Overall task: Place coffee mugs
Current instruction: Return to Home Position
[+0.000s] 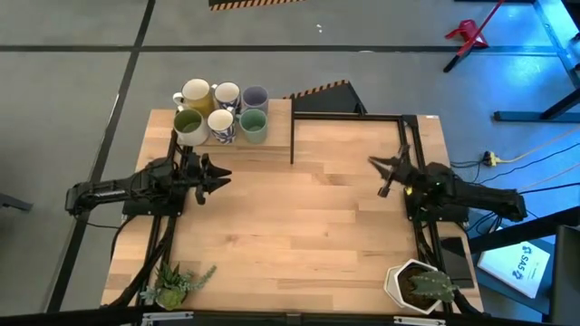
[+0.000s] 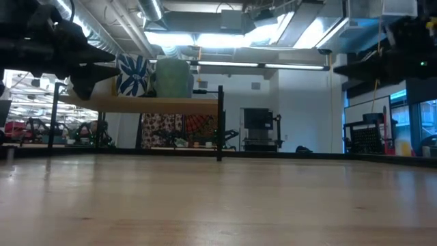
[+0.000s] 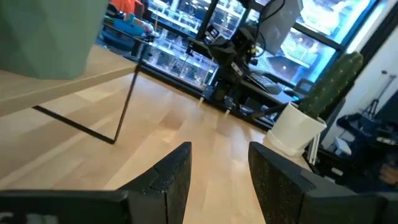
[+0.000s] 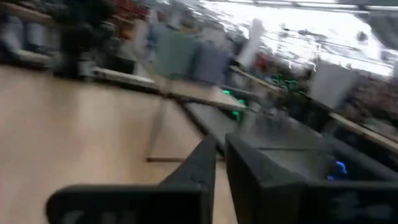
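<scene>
Left gripper (image 1: 225,177) hovers over the wooden table (image 1: 299,226) just in front of the shelf (image 2: 136,104). In its wrist view the fingers (image 3: 171,177) stand moderately apart and hold nothing. Right gripper (image 1: 375,176) hovers above the table's right half, well apart from the shelf. Its fingers (image 4: 202,165) show only a thin gap and carry nothing.

The shelf is a raised board at the back left corner of the table. All six coffee mugs stand on it in two rows of three.
- Back row: pale yellow mug (image 1: 195,92), white mug (image 1: 227,94), purple-blue mug (image 1: 255,97).
- Front row: olive green mug (image 1: 188,125), patterned white mug (image 1: 220,125), sage green mug (image 1: 253,125).

The low view shows the front-row mugs upright on the board. No mug is visible on the table surface.

Status, as a judgement: placement is complete. What is left is to park both arms clear of the shelf. The left arm needs care, since it is the one near the front row.

The cactus in the white plant pot (image 1: 419,285) at the front right corner is not part of the job.
</scene>
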`<move>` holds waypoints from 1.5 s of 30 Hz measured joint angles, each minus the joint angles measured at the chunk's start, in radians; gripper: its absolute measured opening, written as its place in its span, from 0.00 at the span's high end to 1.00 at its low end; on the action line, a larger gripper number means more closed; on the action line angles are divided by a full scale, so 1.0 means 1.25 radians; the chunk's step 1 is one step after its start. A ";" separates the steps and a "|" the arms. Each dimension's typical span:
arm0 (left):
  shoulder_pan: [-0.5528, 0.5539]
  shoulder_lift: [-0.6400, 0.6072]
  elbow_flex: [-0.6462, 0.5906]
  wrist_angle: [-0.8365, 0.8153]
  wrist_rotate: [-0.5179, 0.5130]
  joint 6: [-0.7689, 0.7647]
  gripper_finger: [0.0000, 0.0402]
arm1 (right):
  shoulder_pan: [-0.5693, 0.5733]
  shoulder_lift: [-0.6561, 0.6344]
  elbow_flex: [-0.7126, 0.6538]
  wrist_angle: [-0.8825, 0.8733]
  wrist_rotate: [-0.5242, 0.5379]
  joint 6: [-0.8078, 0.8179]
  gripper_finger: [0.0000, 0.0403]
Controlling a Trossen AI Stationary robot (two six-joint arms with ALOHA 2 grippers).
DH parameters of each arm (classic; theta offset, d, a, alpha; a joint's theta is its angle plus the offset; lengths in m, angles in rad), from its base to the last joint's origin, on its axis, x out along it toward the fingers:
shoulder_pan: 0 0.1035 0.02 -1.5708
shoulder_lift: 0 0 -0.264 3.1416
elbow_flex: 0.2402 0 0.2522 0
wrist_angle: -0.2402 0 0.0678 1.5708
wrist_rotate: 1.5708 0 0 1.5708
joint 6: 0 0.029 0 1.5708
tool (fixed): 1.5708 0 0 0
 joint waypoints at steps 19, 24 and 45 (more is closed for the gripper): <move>-0.032 0.005 0.000 -0.011 -0.055 0.088 0.62 | -0.001 0.037 -0.009 0.002 -0.120 -0.032 0.93; -0.032 0.005 0.000 -0.011 -0.055 0.089 0.62 | -0.001 0.037 -0.009 0.002 -0.119 -0.032 0.93; -0.032 0.005 0.000 -0.010 -0.055 0.089 0.62 | -0.001 0.037 -0.009 0.003 -0.118 -0.032 0.93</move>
